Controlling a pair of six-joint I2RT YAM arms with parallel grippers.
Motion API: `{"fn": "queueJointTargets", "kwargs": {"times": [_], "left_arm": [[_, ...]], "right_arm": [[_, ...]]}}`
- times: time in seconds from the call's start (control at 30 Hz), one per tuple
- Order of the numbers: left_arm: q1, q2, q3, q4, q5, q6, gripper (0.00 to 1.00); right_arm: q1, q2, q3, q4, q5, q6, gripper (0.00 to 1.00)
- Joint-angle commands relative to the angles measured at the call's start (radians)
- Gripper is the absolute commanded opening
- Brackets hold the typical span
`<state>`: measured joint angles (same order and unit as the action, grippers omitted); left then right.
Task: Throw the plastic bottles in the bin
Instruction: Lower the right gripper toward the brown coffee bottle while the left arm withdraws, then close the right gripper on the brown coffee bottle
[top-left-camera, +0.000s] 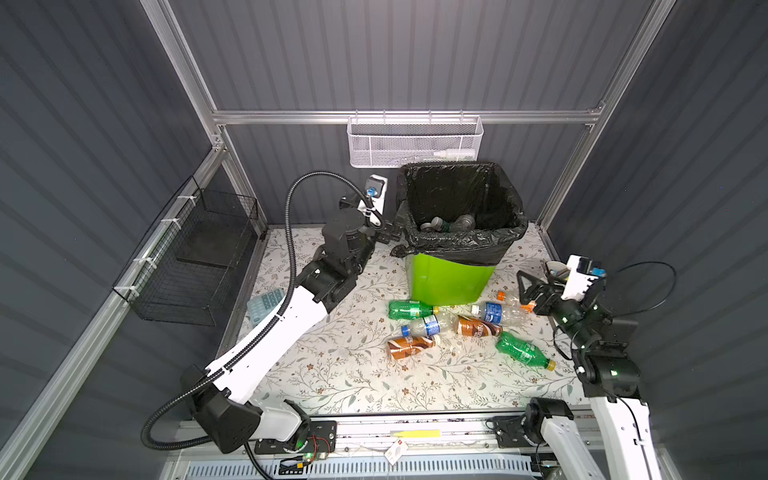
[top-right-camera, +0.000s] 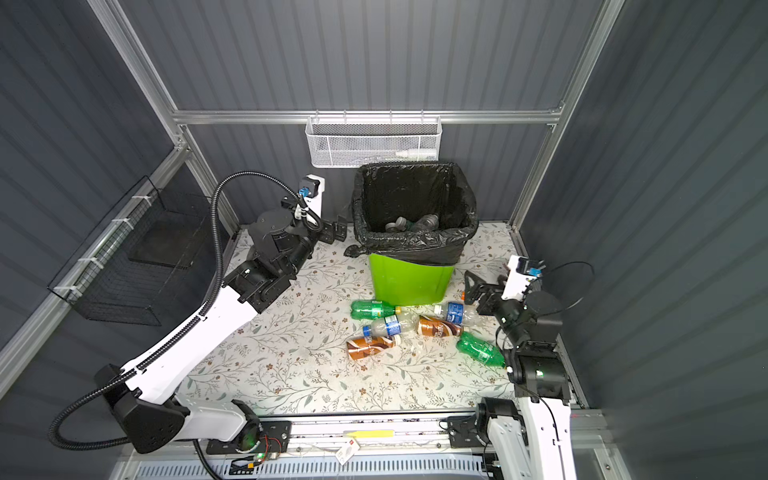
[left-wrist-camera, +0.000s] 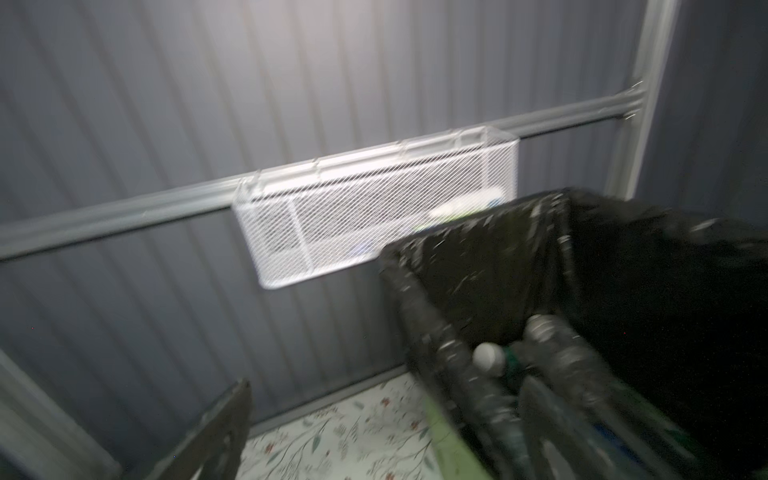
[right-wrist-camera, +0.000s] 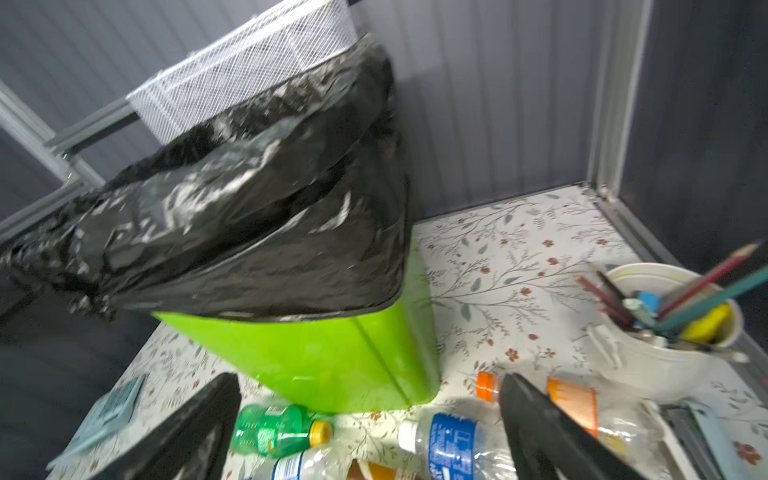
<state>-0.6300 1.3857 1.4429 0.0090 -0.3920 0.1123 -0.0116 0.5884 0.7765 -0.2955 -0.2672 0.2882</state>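
Note:
The green bin with its black bag stands at the back of the table, with several bottles lying inside. In front of it lie several plastic bottles: green, clear with blue labels, brown, and one with an orange cap. My left gripper hangs open and empty beside the bin's left rim. My right gripper is open and empty high above the bottles to the right of the bin.
A white mesh basket hangs on the back rail above the bin. A black wire basket hangs on the left wall. A calculator lies under the left arm. A white cup of pencils stands beside my right gripper.

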Motion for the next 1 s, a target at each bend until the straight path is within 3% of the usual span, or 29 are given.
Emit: {"fn": "queueJointTargets", "kwargs": {"times": [0.0,0.2,0.37,0.63,0.97], "left_arm": [[0.11,-0.025,-0.103,-0.047,0.02,-0.164,1.0],[0.261,-0.028,-0.29,-0.082,0.085,-0.309,1.0],[0.353,-0.027,-0.438,-0.07,0.148,-0.409,1.0],[0.36,-0.004,-0.532,-0.067,0.171,-0.454,1.0],[0.362,-0.016,-0.554,-0.074,0.173,-0.448,1.0]], "right_arm": [[0.179,0.025,-0.034,0.051,0.145,-0.074,0.99],[0.602,0.179,-0.063,0.108,0.391,-0.188,0.99],[0.838,0.412,-0.006,0.085,0.452,-0.291,0.99],[1.02,0.785,0.171,-0.039,0.445,-0.514,0.99],[1.08,1.047,0.3,-0.166,0.372,-0.635,0.97]]}}
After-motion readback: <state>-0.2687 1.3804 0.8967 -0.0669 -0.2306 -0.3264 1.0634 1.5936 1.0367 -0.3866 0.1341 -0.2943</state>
